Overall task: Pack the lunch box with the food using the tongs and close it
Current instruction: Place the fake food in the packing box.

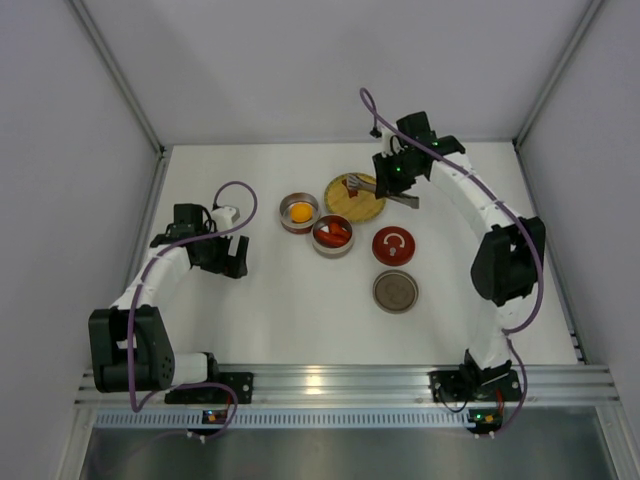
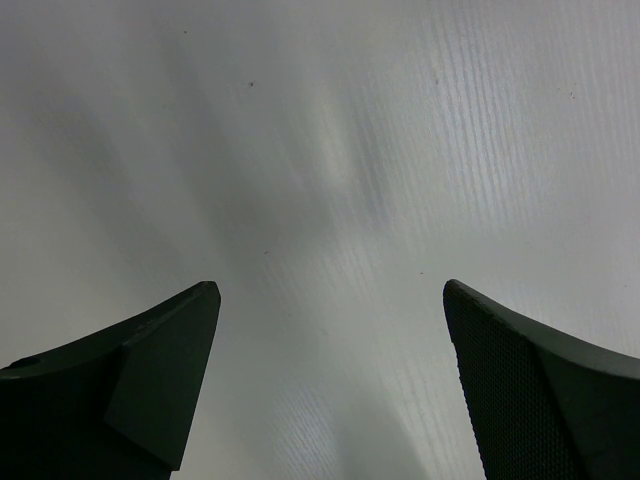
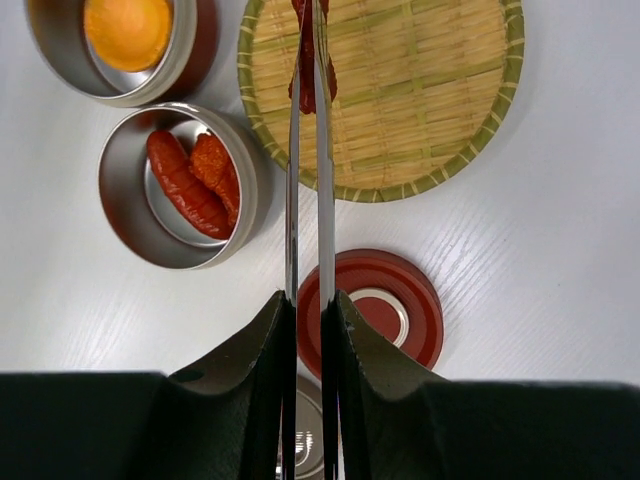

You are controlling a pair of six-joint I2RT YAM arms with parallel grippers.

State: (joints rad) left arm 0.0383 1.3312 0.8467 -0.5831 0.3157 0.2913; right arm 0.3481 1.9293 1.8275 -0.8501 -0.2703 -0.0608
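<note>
Food (image 3: 185, 180) in two open tins (image 3: 250, 200)

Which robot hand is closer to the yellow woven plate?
Right. The right gripper holds the tongs over the woven plate; the left gripper hangs open far to its left.

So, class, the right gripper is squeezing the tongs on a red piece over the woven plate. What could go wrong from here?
The red piece is pinched only between the thin arms of the tongs, so it may slip out during the carry. The nearby tin already holds two red pieces; a third could catch its rim. If the right gripper eases, the tongs could spring open.
</note>
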